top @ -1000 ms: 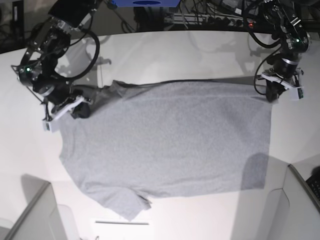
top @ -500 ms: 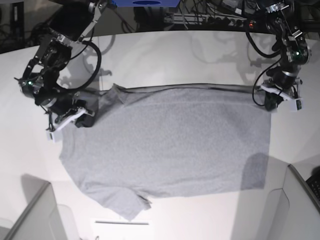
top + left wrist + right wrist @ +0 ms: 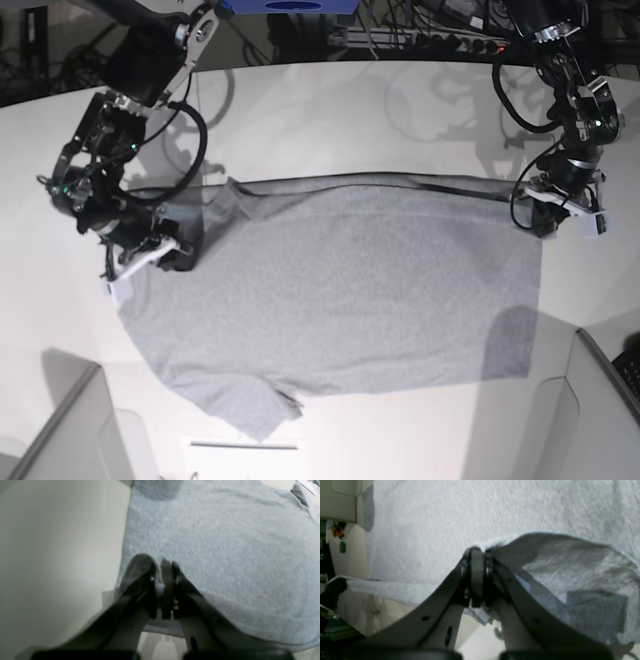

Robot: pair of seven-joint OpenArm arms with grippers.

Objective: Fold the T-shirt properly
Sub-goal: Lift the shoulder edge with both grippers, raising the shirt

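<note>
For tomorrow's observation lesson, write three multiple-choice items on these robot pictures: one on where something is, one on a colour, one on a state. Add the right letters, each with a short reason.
1. Where does the left gripper hold the T-shirt?
A. At a far corner, on the base view's right
B. At the middle of the near hem
C. At the near sleeve

2. What colour is the T-shirt?
A. Navy blue
B. Heather grey
C. Red

3. What state is the right gripper in?
A. Wide open above the cloth
B. Shut on nothing
C. Shut on a fold of the T-shirt

Answers:
1. A: the base view shows that gripper at the shirt's far right corner on the table.
2. B: all three views show speckled grey cloth.
3. C: the right wrist view shows cloth bunched at the closed fingertips.
</note>
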